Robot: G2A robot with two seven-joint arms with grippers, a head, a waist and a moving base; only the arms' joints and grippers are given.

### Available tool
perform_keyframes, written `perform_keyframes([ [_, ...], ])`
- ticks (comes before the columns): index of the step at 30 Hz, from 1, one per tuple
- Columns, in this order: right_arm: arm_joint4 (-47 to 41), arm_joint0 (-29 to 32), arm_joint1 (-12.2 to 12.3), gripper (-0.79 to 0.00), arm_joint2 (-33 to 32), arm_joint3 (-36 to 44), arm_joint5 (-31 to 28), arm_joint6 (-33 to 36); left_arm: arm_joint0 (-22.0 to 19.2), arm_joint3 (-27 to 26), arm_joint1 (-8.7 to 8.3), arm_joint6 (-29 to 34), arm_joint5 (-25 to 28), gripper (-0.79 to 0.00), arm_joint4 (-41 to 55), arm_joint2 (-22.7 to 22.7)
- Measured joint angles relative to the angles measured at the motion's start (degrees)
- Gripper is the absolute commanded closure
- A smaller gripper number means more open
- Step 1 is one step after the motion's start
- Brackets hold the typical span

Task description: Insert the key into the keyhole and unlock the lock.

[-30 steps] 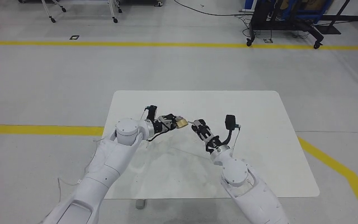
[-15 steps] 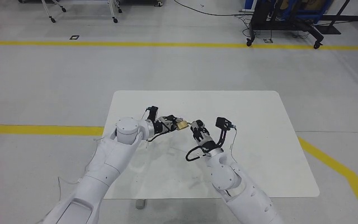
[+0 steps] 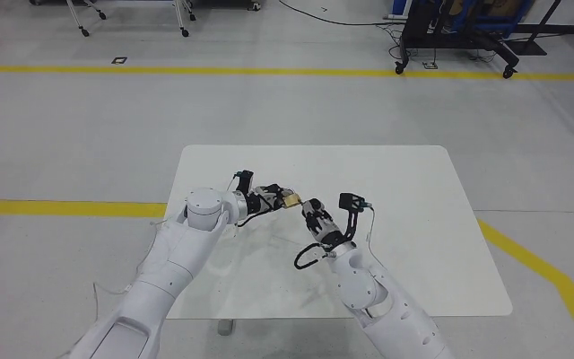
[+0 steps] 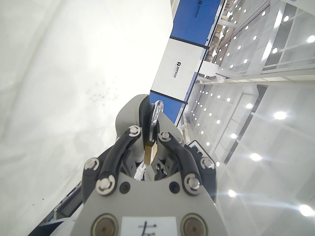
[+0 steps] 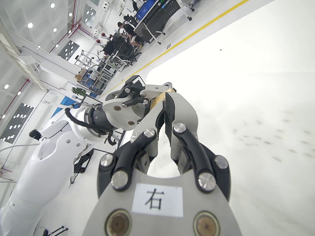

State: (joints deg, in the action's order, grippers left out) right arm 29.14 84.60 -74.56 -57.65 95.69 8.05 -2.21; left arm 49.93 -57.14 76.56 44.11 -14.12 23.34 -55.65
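Both arms meet over the middle of the table (image 3: pixel 404 170), a little toward its left side. The left gripper (image 4: pixel 150 124) is clamped on the lock (image 4: pixel 148 154), holding it up off the surface. Its steel shackle is pinched between the pads and the brass body pokes out clear of the fingers. The right gripper (image 5: pixel 164 108) has its fingers pressed tight together, and its tips sit right up against the brass of the lock, touching it or as near as makes no difference. I'd guess the key is nipped in there, but the pads hide it and I can't make it out. From above, the two grippers are nose to nose with the lock between them. As I read it, the pick-ups are done and the key has been brought to the keyhole. Whether it has actually gone in I can't tell. The shackle looks seated, so I'd say the lock is not yet open, and the turn and the release are left to do
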Motion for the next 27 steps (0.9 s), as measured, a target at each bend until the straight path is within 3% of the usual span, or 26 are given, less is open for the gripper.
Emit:
perform_keyframes([
  [9, -0.88, 1.72, 0.37, 0.000, -1.94, 1.18, -2.31, 4.54, 0.17, -0.16, 0.06, -0.20, 0.36, 0.000, -0.10, -0.16],
  [17, -22.07, 2.66, 0.65, 0.000, -8.23, 1.04, -8.49, 15.87, 0.87, -1.02, -0.07, -0.95, 2.67, 0.000, -0.05, -1.07],
  [27, -28.84, 1.36, 0.18, 0.000, -8.60, -0.25, -6.11, 15.65, 2.24, -3.04, -0.32, -2.26, 3.83, 0.000, -1.03, -1.85],
])
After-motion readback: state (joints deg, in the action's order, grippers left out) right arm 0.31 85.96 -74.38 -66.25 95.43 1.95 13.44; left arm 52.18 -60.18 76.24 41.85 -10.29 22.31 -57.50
